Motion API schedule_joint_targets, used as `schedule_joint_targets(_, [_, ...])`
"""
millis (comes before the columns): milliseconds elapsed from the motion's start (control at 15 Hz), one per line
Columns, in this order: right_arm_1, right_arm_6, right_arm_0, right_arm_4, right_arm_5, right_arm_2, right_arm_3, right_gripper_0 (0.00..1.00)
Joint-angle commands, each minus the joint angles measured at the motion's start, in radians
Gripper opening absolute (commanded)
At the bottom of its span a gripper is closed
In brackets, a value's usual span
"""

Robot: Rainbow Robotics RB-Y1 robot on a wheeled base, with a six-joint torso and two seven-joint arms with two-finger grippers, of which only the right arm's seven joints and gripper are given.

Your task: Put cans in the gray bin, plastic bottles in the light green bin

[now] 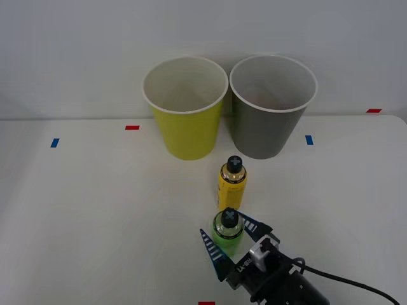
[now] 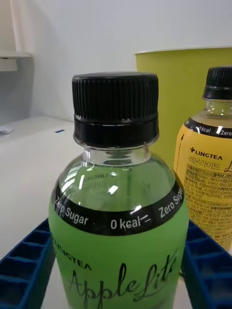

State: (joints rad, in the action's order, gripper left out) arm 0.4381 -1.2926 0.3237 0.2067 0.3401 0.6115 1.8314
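Note:
A small bright-green plastic bottle (image 1: 227,232) (image 2: 118,212) with a black cap stands upright on the white table near the front edge. My right gripper (image 1: 222,224) (image 2: 116,275) is open, with one blue ribbed finger (image 1: 213,254) on each side of the bottle's body. A yellow plastic bottle (image 1: 232,184) (image 2: 208,169) with a black cap stands just behind the green one. Further back stand the light green bin (image 1: 186,130) (image 2: 169,96) on the left and the gray bin (image 1: 267,130) on the right, side by side and upright. Cans are out of view.
Small red and blue tape marks (image 1: 132,128) dot the white table (image 1: 82,210). A grey wall rises right behind the bins. My arm's black wrist and cable (image 1: 343,283) come in from the bottom right.

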Motion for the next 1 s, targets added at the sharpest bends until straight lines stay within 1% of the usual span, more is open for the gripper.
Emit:
schedule_joint_targets(67, [-0.015,0.004,-0.008,-0.013,-0.026,-0.001,0.0,0.0])
schedule_joint_targets(200, [-0.015,-0.001,-0.008,-0.032,-0.026,0.001,0.0,0.0])
schedule_joint_targets(533, [-0.024,-0.001,0.005,-0.039,-0.007,-0.001,0.0,0.0])
schedule_joint_targets(733, [-0.016,0.007,0.02,-0.062,0.073,0.002,0.0,0.0])
schedule_joint_targets(867, [-0.007,0.009,0.023,-0.101,0.132,0.01,0.002,0.0])
schedule_joint_targets(1000, [-0.007,0.015,0.023,-0.125,0.142,0.013,0.054,0.0])
